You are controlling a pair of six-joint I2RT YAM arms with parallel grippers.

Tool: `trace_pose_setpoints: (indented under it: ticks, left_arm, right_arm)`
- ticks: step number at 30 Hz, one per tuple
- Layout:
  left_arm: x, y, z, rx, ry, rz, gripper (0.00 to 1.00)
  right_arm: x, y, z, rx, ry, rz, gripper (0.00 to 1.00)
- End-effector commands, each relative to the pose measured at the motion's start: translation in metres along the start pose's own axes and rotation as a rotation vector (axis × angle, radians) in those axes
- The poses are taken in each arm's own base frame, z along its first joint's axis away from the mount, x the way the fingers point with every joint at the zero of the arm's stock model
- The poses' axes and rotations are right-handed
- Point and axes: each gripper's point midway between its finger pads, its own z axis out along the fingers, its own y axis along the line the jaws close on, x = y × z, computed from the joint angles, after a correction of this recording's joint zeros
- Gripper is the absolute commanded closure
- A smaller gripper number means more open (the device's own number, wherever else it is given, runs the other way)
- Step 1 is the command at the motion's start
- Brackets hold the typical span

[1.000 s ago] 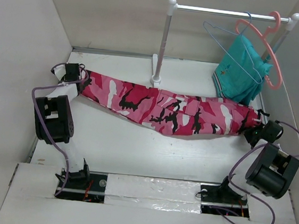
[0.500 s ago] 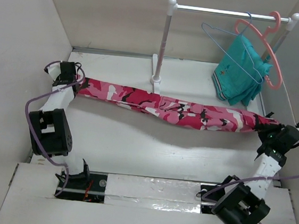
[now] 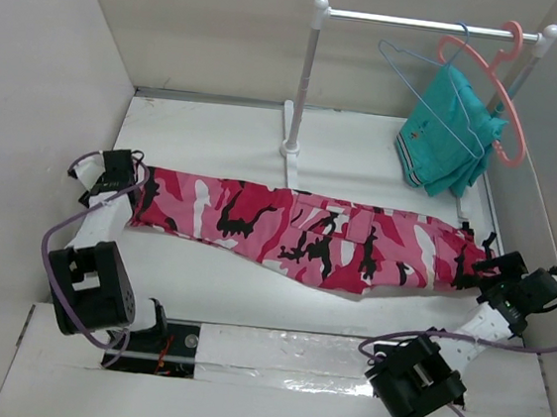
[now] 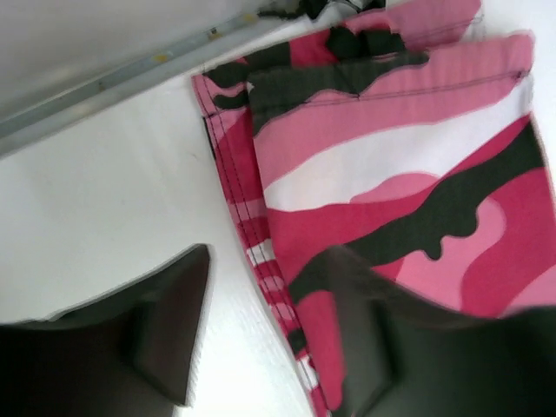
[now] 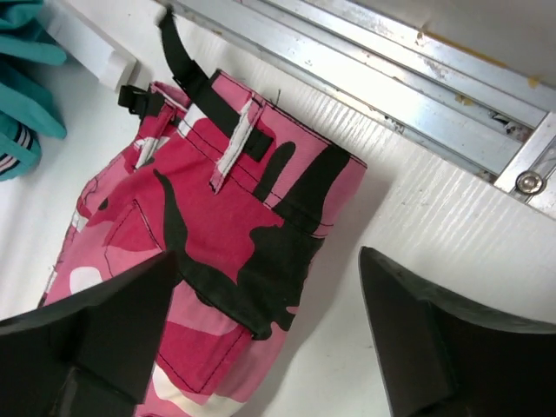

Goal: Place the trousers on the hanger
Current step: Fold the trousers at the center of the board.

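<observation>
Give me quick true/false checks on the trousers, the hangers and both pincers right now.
1. The camouflage trousers lie spread out on the table. True.
2. The light-blue wire hanger lies on the table. False: it hangs on the rail.
3. The right pincer is shut on the trousers. False: it stands open and grips nothing.
4. The left pincer is open. True.
5. A teal garment hangs below the rail. True.

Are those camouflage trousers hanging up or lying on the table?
Lying flat: the trousers spread across the table, clear of the blue hanger.
</observation>
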Motion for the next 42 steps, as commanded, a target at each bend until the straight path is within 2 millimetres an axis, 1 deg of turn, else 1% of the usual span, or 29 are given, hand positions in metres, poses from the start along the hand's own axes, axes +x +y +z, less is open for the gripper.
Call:
trace_pose_setpoints:
  ticks: [1, 3, 5, 6, 7, 9, 10, 13, 14, 16, 17, 18, 20, 21, 22, 23, 24, 26, 27, 28, 30, 32, 33, 34, 37, 38, 40, 41, 42]
  left_arm:
    - [-0.035, 0.004, -0.021, 0.003, -0.104, -0.085, 0.41]
    - [-0.051, -0.013, -0.036, 0.100, -0.129, -0.112, 0.37]
    - [-0.057, -0.039, -0.065, 0.234, -0.168, -0.120, 0.44]
    - [-0.058, -0.061, -0.079, 0.343, -0.170, -0.123, 0.57]
    - [-0.055, -0.080, -0.105, 0.454, -0.184, -0.107, 0.64]
    - [-0.045, -0.108, -0.136, 0.620, -0.171, -0.100, 0.82]
    - [-0.039, -0.116, -0.150, 0.678, -0.161, -0.102, 0.86]
    - [0.000, -0.147, -0.191, 0.866, -0.060, -0.057, 0.98]
    - [0.025, -0.154, -0.205, 0.915, -0.016, -0.017, 0.99]
    - [0.045, -0.164, -0.219, 0.977, 0.012, -0.011, 1.00]
    - [0.062, -0.165, -0.219, 0.986, 0.034, 0.014, 1.00]
    - [0.080, -0.170, -0.231, 1.018, 0.047, 0.045, 1.00]
    - [0.110, -0.171, -0.225, 0.998, 0.074, 0.105, 1.00]
    - [0.125, -0.174, -0.233, 1.023, 0.085, 0.137, 1.00]
    - [0.140, -0.174, -0.228, 1.011, 0.104, 0.173, 1.00]
    - [0.161, -0.174, -0.232, 1.028, 0.131, 0.214, 1.00]
    - [0.161, -0.174, -0.231, 1.030, 0.126, 0.210, 0.99]
    - [0.188, -0.169, -0.235, 1.043, 0.148, 0.267, 0.99]
    - [0.193, -0.169, -0.238, 1.055, 0.143, 0.272, 0.99]
    - [0.206, -0.165, -0.243, 1.071, 0.155, 0.300, 0.99]
    - [0.221, -0.160, -0.244, 1.083, 0.167, 0.315, 1.00]
    - [0.241, -0.153, -0.251, 1.110, 0.188, 0.362, 1.00]
    - [0.247, -0.149, -0.249, 1.104, 0.174, 0.369, 1.00]
    - [0.255, -0.146, -0.246, 1.094, 0.172, 0.388, 1.00]
    - [0.283, -0.135, -0.247, 1.098, 0.190, 0.443, 1.00]
    - [0.290, -0.132, -0.247, 1.097, 0.195, 0.457, 1.00]
    - [0.307, -0.126, -0.250, 1.100, 0.201, 0.483, 1.00]
    - [0.310, -0.125, -0.250, 1.098, 0.201, 0.486, 1.00]
    - [0.312, -0.126, -0.250, 1.100, 0.205, 0.480, 1.00]
  right_arm:
    - [-0.015, 0.001, -0.001, -0.006, -0.060, -0.055, 0.02]
    - [-0.013, -0.007, 0.002, 0.028, -0.067, -0.066, 0.00]
    - [-0.013, -0.012, 0.008, 0.034, -0.082, -0.066, 0.00]
    - [-0.007, -0.013, 0.010, 0.031, -0.067, -0.058, 0.00]
    - [-0.002, -0.014, 0.014, 0.026, -0.045, -0.039, 0.00]
    - [-0.001, -0.010, 0.018, -0.005, -0.034, -0.019, 0.00]
    - [0.000, -0.009, 0.020, -0.022, -0.024, -0.006, 0.00]
    - [0.009, -0.002, 0.032, -0.078, 0.018, 0.050, 0.00]
    - [0.016, -0.002, 0.038, -0.079, 0.047, 0.078, 0.00]
    - [0.016, 0.001, 0.047, -0.092, 0.037, 0.068, 0.00]
    - [0.028, 0.000, 0.052, -0.080, 0.071, 0.081, 0.00]
    - [0.025, 0.004, 0.057, -0.095, 0.049, 0.077, 0.01]
    - [0.026, 0.009, 0.060, -0.110, 0.042, 0.088, 0.22]
    - [0.024, 0.013, 0.061, -0.122, 0.037, 0.079, 0.38]
    - [0.019, 0.017, 0.059, -0.133, 0.026, 0.064, 0.81]
    - [0.011, 0.031, 0.050, -0.162, 0.001, 0.005, 0.94]
    - [0.004, 0.041, 0.043, -0.182, -0.027, -0.029, 0.94]
    - [-0.010, 0.051, 0.025, -0.188, -0.093, -0.117, 0.94]
    - [-0.005, 0.061, 0.012, -0.212, -0.084, -0.155, 0.94]
    - [-0.019, 0.079, -0.011, -0.284, -0.176, -0.209, 0.94]
    - [-0.013, 0.094, -0.034, -0.351, -0.178, -0.273, 0.95]
    - [-0.015, 0.122, -0.068, -0.470, -0.228, -0.343, 0.99]
    - [-0.010, 0.127, -0.077, -0.499, -0.212, -0.358, 1.00]
    - [-0.009, 0.146, -0.095, -0.572, -0.217, -0.389, 1.00]
    - [-0.004, 0.176, -0.126, -0.713, -0.196, -0.411, 1.00]
    - [-0.003, 0.197, -0.149, -0.800, -0.186, -0.425, 1.00]
    - [-0.002, 0.220, -0.166, -0.884, -0.168, -0.438, 1.00]
    - [-0.010, 0.233, -0.181, -0.913, -0.188, -0.428, 1.00]
    - [0.004, 0.252, -0.195, -1.004, -0.139, -0.447, 1.00]
